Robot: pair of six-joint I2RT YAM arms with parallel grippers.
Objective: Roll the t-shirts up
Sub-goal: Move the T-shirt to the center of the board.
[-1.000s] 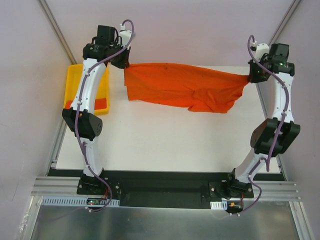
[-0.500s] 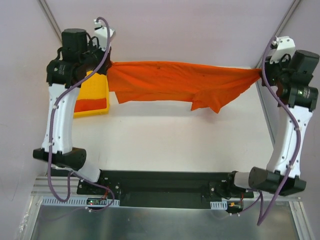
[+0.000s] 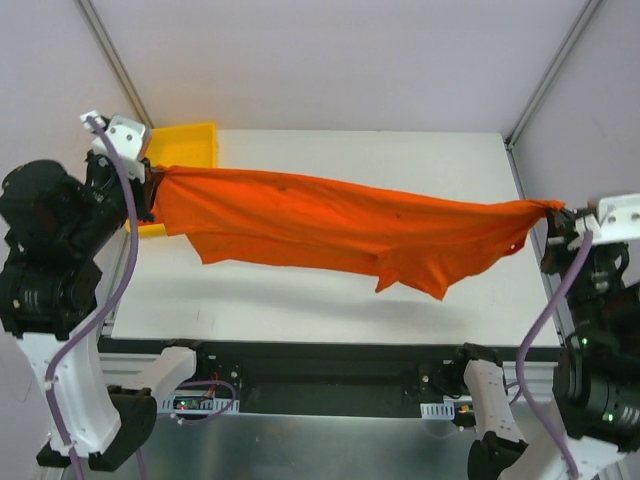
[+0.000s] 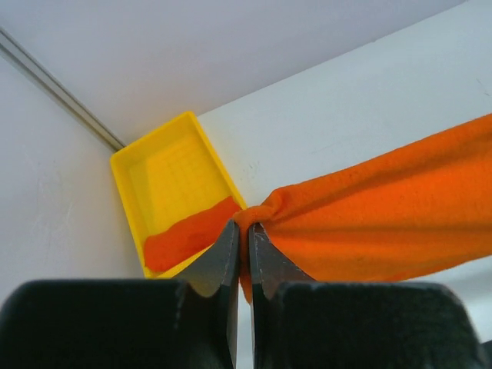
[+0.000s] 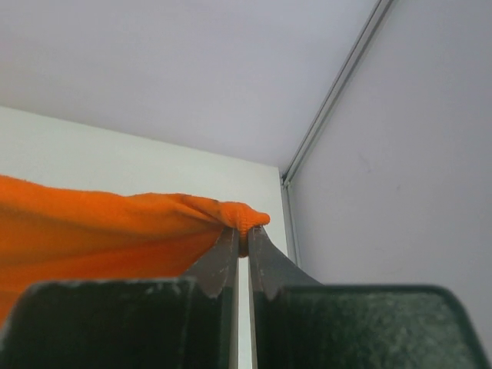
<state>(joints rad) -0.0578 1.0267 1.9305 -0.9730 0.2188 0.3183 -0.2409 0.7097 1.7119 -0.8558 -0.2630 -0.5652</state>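
1. Nearest the viewer, two white robot arms point(image 3: 68, 375) were counted. Both were cut off by the lower frame edge, and their dark wrist housings covered much of what lay beneath them.
2. The left gripper point(image 4: 247, 227) was clamped tight on a bunched end of the bright orange soft cloth t-shirt point(image 3: 330, 225). The pinched fold itself was hidden between the black jaws.
3. The right gripper point(image 5: 244, 232) was likewise closed hard on the shirt's opposite end, by the right edge of the white flat table point(image 3: 300, 290).
4. One t-shirt hung stretched between the two grippers across the table, and a flap drooped lowest towards the right. Whether that flap touched the tabletop could not be told, and the sleeves and neck were hard to make out.
5. One yellow rectangular plastic tray point(image 4: 165, 165) sat at the far left corner. From above, the left arm and the shirt's end covered most of it.
6. In the tray's near end lay a second orange cloth point(image 4: 188, 234). Only a strip showed, partly behind a finger, so its shape stayed unclear.
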